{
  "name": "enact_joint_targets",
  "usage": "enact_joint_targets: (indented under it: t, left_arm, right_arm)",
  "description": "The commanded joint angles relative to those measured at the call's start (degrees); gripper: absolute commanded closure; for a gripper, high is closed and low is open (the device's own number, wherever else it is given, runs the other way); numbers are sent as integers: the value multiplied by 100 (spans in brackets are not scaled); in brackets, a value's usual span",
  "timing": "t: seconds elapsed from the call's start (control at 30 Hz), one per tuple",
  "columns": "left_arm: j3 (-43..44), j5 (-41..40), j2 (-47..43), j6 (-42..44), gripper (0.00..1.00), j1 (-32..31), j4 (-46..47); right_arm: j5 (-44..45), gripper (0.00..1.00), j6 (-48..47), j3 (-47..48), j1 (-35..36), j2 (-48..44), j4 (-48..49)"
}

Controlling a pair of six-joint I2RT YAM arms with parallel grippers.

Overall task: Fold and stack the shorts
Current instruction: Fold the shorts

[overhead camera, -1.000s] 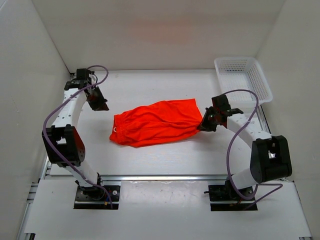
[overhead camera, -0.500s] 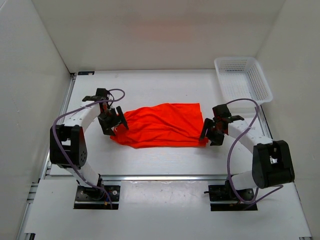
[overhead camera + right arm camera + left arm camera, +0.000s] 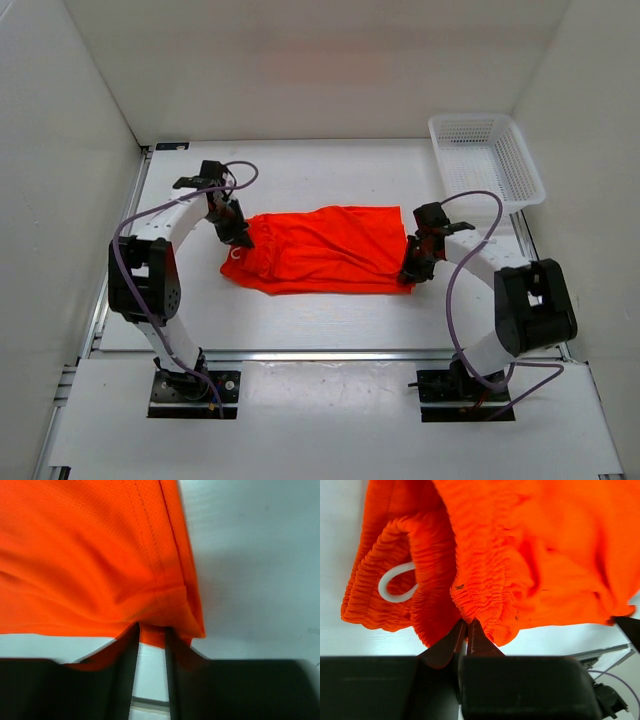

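Observation:
The orange-red shorts (image 3: 325,248) lie flat across the middle of the table, waistband to the left and leg hems to the right. My left gripper (image 3: 238,232) is shut on the gathered waistband (image 3: 485,605) at its far corner, jaws pinched tight on the fabric (image 3: 467,625). The white drawstring (image 3: 395,585) loops out of the waistband to the left of the jaws. My right gripper (image 3: 410,268) is at the right hem, near corner, and its jaws are closing on the hem fold (image 3: 151,630) of the shorts (image 3: 90,555).
A white mesh basket (image 3: 487,160) stands at the back right corner. White walls enclose the table on three sides. An aluminium rail (image 3: 330,355) runs along the near edge by the arm bases.
My left arm has come down from beside the waistband and closed on it. The right gripper has shifted slightly along the hem. The shorts lie flatter and more stretched out.

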Motion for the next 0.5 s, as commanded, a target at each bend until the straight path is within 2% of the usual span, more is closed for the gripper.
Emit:
enact_joint_targets:
  t: [0.0,0.03,0.07,0.3,0.4,0.47]
  left_arm:
    - [523,66,-96,1,90,1,-98]
    - [716,14,-96,53,90,1,-151]
    - [831,14,-96,54,90,1,-300]
    - [1903,-425,-96,326,90,1,-1047]
    - [1843,-558,-261,458,90,54,-1110]
    - [1457,-741,-481,458,90,124,-1110]
  right_arm:
    - [-19,84,-43,433,6,238,189]
    - [68,94,-43,503,6,290,189]
    - [156,100,-95,669,6,291,120]
    - [605,100,-376,1250,58,-377,-337]
    - [605,100,-447,1086,111,-701,-522]
    - [605,100,-447,874,163,-877,-575]
